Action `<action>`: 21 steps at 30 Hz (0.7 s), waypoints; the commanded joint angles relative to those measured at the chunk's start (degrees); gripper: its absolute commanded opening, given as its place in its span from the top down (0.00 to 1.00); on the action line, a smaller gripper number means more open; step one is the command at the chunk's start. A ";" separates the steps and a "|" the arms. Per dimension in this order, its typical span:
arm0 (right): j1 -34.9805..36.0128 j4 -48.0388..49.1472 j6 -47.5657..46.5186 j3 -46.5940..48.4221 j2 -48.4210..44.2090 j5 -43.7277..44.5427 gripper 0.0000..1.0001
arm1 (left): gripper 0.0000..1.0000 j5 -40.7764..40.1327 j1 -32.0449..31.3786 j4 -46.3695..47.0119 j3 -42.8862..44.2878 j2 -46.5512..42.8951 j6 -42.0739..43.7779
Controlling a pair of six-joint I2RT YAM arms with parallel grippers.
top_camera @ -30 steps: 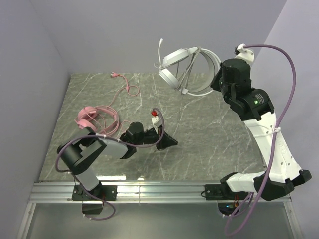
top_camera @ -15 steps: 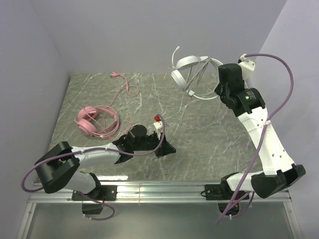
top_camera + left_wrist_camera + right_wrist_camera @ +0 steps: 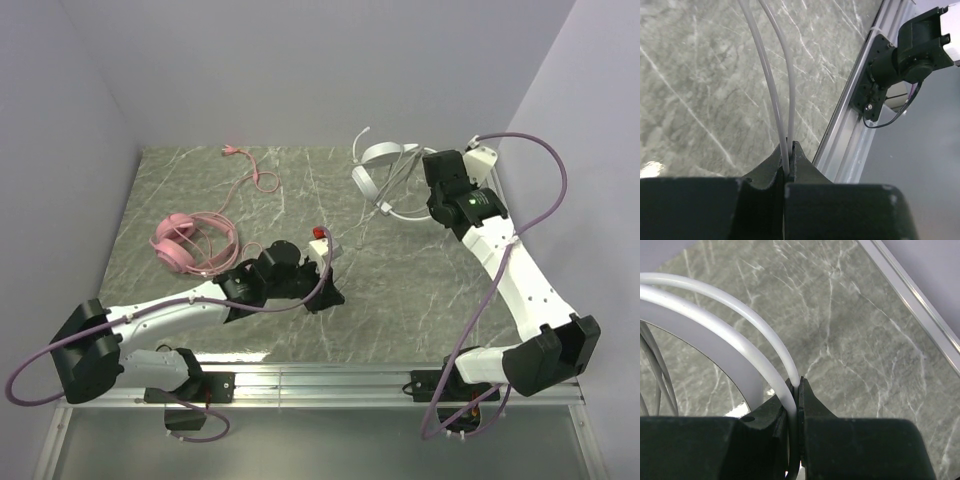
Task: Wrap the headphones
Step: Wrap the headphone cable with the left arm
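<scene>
The white-grey headphones hang in the air over the table's back right. My right gripper is shut on their thin white headband wire, pinched between the fingertips in the right wrist view. Their thin cord runs as two strands into my left gripper, which is shut on it. In the top view the left gripper is low over the table's middle front. The pink headphones lie at the left, and their pink cord trails to the back.
The aluminium rail runs along the table's near edge, with the right arm's base on it. Grey walls close the back and both sides. The marble tabletop lies between the two arms.
My right arm has brought the white-grey headphones down and to the right, from in front of the back wall to just above the table. My left arm has stretched out, its fingertips shifting slightly left with the cord.
</scene>
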 commanded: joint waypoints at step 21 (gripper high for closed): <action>4.61 11.83 2.18 -13.43 -0.10 2.93 1.00 | 1.00 -25.42 -3.34 -32.44 35.28 2.86 24.80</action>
